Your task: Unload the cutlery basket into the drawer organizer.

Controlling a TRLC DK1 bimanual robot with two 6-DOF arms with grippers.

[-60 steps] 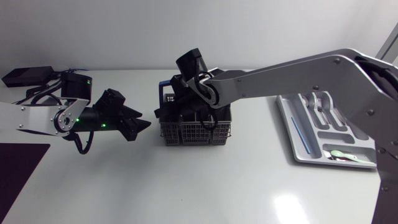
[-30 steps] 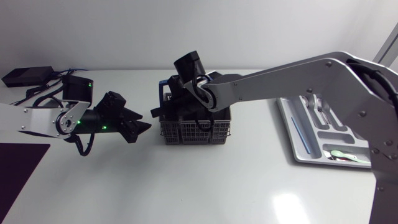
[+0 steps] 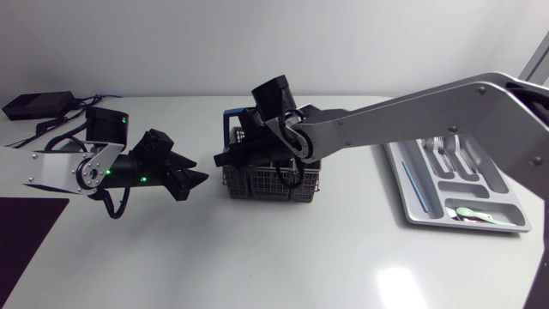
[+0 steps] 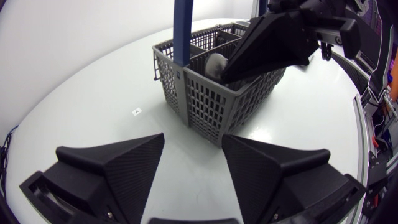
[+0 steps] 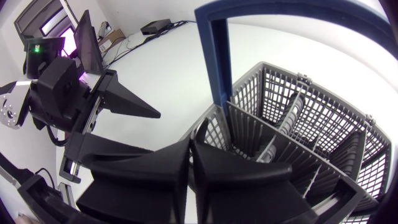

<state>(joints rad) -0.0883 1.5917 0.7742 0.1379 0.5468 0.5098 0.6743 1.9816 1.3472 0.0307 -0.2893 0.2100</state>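
Note:
A grey mesh cutlery basket (image 3: 268, 184) with a blue handle (image 4: 183, 31) stands mid-table. My right arm comes across from the right. Its gripper (image 3: 223, 160) dips into the basket's left end, fingers pressed together (image 5: 189, 135); I cannot see anything pinched between them. A grey spoon-like piece (image 4: 215, 62) lies in the basket (image 4: 211, 102) just by its tips (image 4: 227, 76). I see no more cutlery in the compartments (image 5: 323, 106). My left gripper (image 3: 196, 177) hovers open and empty a short way left of the basket (image 4: 193, 138). The grey drawer organizer (image 3: 410, 202) lies at the far right.
The organizer holds forks (image 3: 442, 142), a green spoon (image 3: 473, 213) and a blue piece (image 3: 413, 184). A black box with cables (image 3: 39, 105) sits at the back left, and a dark mat (image 3: 26, 230) lies at the front left corner.
My right gripper's fingers have closed inside the basket, and its wrist has shifted slightly to the right. The left arm has barely moved.

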